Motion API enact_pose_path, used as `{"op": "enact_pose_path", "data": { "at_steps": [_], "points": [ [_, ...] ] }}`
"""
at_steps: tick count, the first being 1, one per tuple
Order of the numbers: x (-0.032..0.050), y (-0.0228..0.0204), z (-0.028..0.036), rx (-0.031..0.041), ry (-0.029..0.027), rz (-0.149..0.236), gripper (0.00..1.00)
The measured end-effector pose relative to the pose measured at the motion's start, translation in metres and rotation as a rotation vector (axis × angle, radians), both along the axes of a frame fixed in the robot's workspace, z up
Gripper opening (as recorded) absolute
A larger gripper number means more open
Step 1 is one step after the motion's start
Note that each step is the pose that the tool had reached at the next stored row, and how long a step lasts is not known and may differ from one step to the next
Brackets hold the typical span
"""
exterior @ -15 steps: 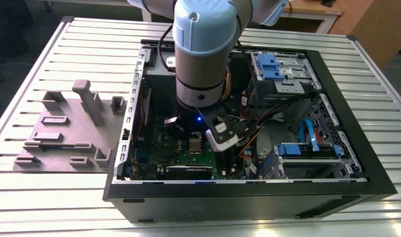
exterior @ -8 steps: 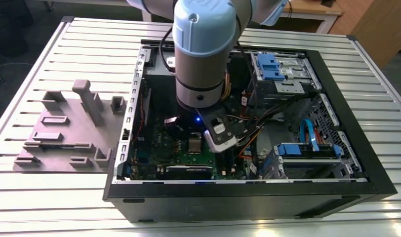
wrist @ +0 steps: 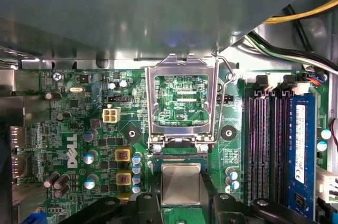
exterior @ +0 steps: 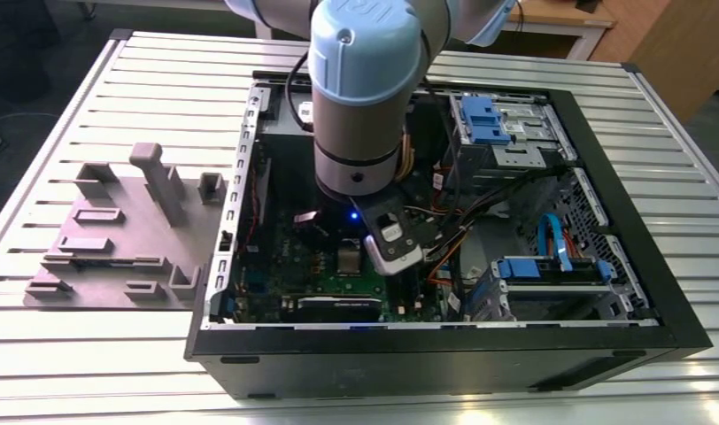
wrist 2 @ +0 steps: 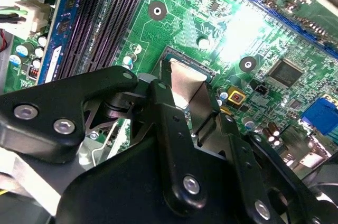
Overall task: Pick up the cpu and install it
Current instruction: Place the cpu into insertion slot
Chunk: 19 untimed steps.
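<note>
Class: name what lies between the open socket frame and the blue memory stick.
Empty dark memory slots on the board, seen in the first wrist view, between frame and stick.

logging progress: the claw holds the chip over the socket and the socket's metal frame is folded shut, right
Not quite: the metal frame is flipped open, green board showing through its window, as the first wrist view shows. The rest stands: the claw holds the chip over the socket.
</note>
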<state>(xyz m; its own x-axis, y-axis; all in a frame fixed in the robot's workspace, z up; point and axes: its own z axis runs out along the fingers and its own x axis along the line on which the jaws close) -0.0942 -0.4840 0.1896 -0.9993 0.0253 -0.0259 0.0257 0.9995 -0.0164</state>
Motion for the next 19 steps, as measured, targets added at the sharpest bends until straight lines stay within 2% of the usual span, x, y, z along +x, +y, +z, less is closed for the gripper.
{"op": "enact_pose_path", "data": {
  "at_steps": [9,11,12,19],
  "points": [
    [-0.0003,0.0002,-0.0021,0.0008,-0.0002,0.000,0.39],
    [-0.0002,0.0002,-0.0023,0.0011,-0.0006,0.000,0.40],
    [-0.0003,0.0002,-0.0023,0.0011,-0.0003,0.000,0.45],
    [-0.0002,0.0002,-0.0018,0.0014,-0.0006,0.000,0.45]
  ]
}}
